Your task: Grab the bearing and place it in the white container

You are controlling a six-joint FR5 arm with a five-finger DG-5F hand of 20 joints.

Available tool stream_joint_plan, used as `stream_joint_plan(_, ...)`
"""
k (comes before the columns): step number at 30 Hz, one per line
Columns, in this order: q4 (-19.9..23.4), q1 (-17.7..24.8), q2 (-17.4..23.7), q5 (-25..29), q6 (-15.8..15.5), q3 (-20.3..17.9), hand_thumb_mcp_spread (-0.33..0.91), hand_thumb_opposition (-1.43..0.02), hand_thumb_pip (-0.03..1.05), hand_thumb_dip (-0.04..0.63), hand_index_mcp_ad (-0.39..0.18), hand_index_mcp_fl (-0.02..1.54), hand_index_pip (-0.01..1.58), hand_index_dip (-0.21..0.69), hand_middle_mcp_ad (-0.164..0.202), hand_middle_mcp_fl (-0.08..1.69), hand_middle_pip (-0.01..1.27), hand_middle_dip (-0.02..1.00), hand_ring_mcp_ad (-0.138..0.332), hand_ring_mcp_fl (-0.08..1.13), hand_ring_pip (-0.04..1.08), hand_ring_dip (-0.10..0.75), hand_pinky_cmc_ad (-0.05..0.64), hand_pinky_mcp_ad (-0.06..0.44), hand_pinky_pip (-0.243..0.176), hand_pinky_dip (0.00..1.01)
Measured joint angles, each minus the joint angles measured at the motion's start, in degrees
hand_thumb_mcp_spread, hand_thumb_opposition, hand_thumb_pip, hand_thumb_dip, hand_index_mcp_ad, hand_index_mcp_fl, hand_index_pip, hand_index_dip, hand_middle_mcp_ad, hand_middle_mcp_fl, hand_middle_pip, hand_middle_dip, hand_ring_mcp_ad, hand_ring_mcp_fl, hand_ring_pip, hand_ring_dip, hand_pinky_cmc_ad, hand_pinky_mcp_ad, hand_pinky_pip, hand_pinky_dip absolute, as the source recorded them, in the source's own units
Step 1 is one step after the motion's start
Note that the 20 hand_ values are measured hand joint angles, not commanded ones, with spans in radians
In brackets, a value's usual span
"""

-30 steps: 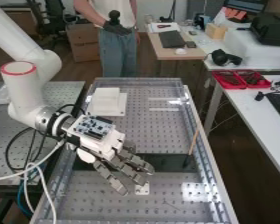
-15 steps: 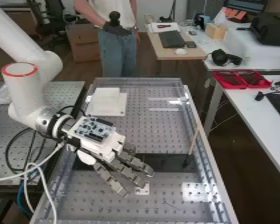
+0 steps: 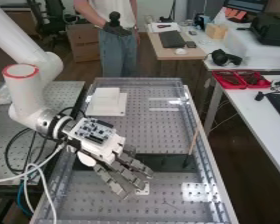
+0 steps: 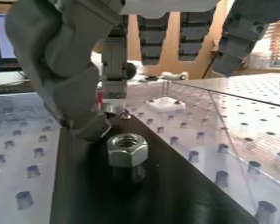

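One robot hand (image 3: 107, 149) has shifted slightly.

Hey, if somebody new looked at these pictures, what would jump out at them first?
Probably the dark grey hand on its thick white arm, reaching in from the left over the perforated bench. In the wrist view, the eye would likely go to the shiny six-sided metal piece, hole facing up, on the black strip near the hand.
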Motion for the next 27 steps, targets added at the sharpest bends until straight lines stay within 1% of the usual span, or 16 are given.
stream_joint_plan(12,0.6,0.0,0.4,-0.1,0.0,0.0,0.38,-0.88,0.72,0.316,-0.115,-0.01,1.52,0.126,0.051,0.0,0.12,0.17,0.161,0.0,0.09,0.079,0.414,0.311,-0.089,0.21)
stream_joint_plan(23,-0.1,0.0,0.3,-0.2,0.3,0.3,0.38,-0.88,0.72,0.316,-0.115,-0.01,1.52,0.126,0.051,0.0,0.12,0.17,0.161,0.0,0.09,0.079,0.414,0.312,-0.089,0.21)
stream_joint_plan(25,-0.3,0.1,0.3,-0.1,0.3,0.3,0.38,-0.88,0.72,0.316,-0.115,-0.01,1.52,0.126,0.051,0.0,0.12,0.17,0.161,0.0,0.08,0.079,0.417,0.312,-0.089,0.21)
stream_joint_plan(27,-0.4,0.1,0.4,0.0,0.4,0.3,0.36,-0.88,0.72,0.316,-0.115,-0.01,1.52,0.126,0.051,0.0,0.12,0.17,0.161,0.0,0.08,0.079,0.414,0.312,-0.089,0.22)
